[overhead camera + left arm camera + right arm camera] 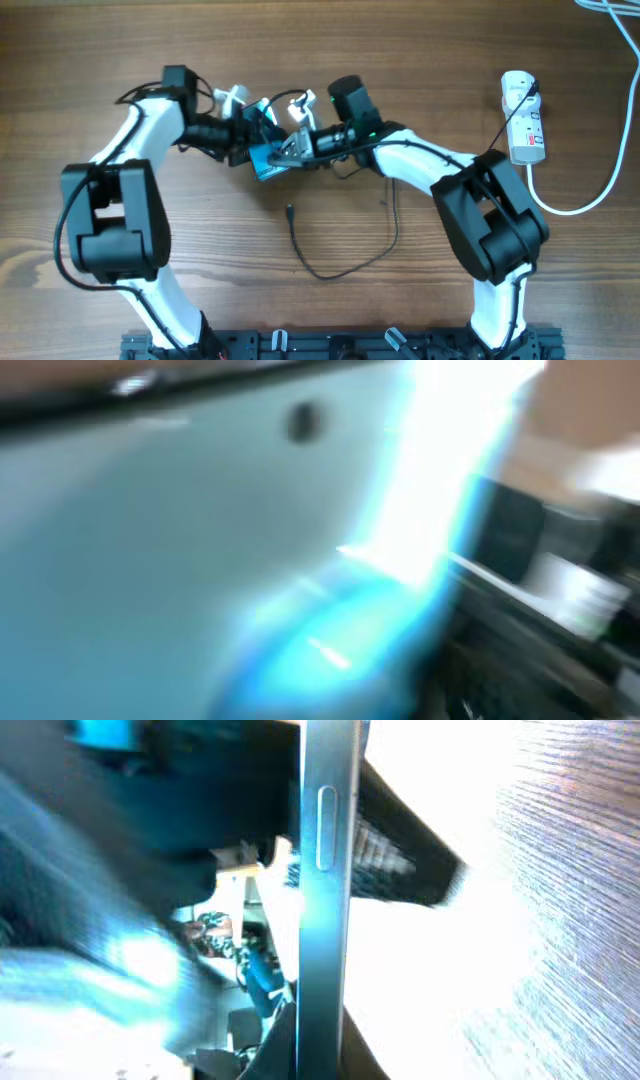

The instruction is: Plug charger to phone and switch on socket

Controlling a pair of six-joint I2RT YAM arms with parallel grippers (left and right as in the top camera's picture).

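The phone (266, 160), with a teal-blue screen, is tilted between the two grippers at the table's upper middle. My right gripper (291, 148) is shut on it. In the right wrist view the phone shows edge-on (322, 920) with a dark finger on each side. My left gripper (248, 135) is right against the phone's left side. The left wrist view is filled by the blurred teal screen (200, 540), so its fingers are hidden. The charger (345, 262), a thin black cable, lies loose on the table with its tip (289, 210) below the phone. The socket (525, 120) lies at the far right with a black plug in it.
A thick white lead (590, 200) runs from the socket along the right edge and up to the top right corner. Both arm bases stand at the front edge. The wooden table (100, 60) is bare at the left.
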